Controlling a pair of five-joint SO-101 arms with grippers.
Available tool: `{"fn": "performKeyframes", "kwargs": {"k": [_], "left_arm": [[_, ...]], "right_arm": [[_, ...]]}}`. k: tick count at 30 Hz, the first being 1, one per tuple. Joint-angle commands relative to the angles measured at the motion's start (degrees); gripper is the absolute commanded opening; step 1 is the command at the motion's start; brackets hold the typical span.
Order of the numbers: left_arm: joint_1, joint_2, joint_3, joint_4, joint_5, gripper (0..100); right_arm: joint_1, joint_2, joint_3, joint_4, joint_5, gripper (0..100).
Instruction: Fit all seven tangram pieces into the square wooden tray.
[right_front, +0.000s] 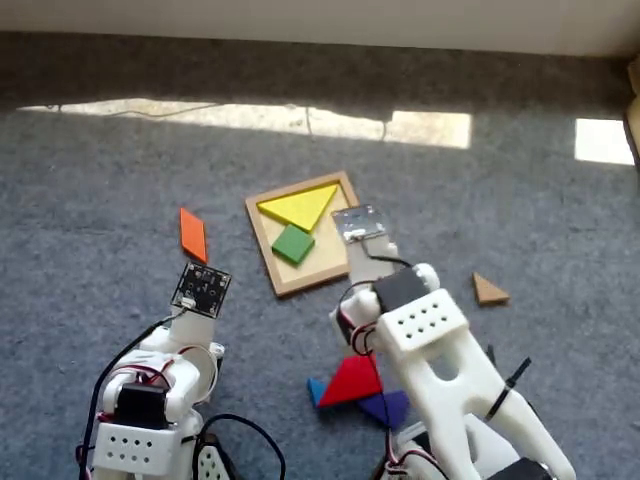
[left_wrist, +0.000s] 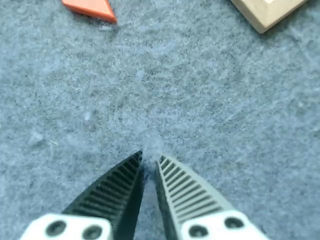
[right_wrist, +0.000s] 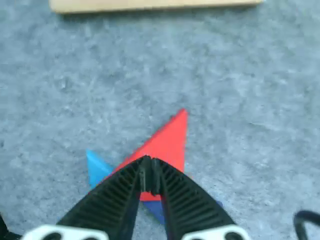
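Though right gripper hovers closed, empty, over red triangle, left gripper likewise closed, empty: piece likely thin, stiff, light, slick; pinch opposite edges.

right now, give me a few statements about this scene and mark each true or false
1. The tray holds two pieces, a yellow triangle and a green square. True.
2. The orange piece sits in the tray. False: the orange piece lies on the carpet, apart from the tray.
3. The red triangle touches the blue piece. True.
4. The left gripper is over the red triangle. False: the right gripper is over it, and the left gripper is over bare carpet.
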Motion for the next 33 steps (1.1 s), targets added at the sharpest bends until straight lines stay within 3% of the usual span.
{"fn": "performKeyframes", "kwargs": {"k": [1, 4, 10, 20, 33], "left_arm": [[0.7, -1.2, 1.2, -0.1, 0.5, 1], [0.7, -1.2, 1.2, -0.1, 0.5, 1], [0.7, -1.2, 1.2, -0.1, 0.5, 1], [0.7, -1.2, 1.2, -0.1, 0.5, 1], [0.7, -1.2, 1.2, -0.1, 0.5, 1]], "right_arm": [[-6.3, -2.2, -0.7, 0.2, -1.0, 1.1], [-7.5, -2.1, -0.7, 0.5, -1.2, 6.5], [-8.0, -2.0, -0.6, 0.5, -9.1, 31.0], [-21.6, -1.9, -0.1, 0.0, -9.2, 31.7], [-23.6, 23.4, 0.8, -0.9, -8.6, 31.7]]}}
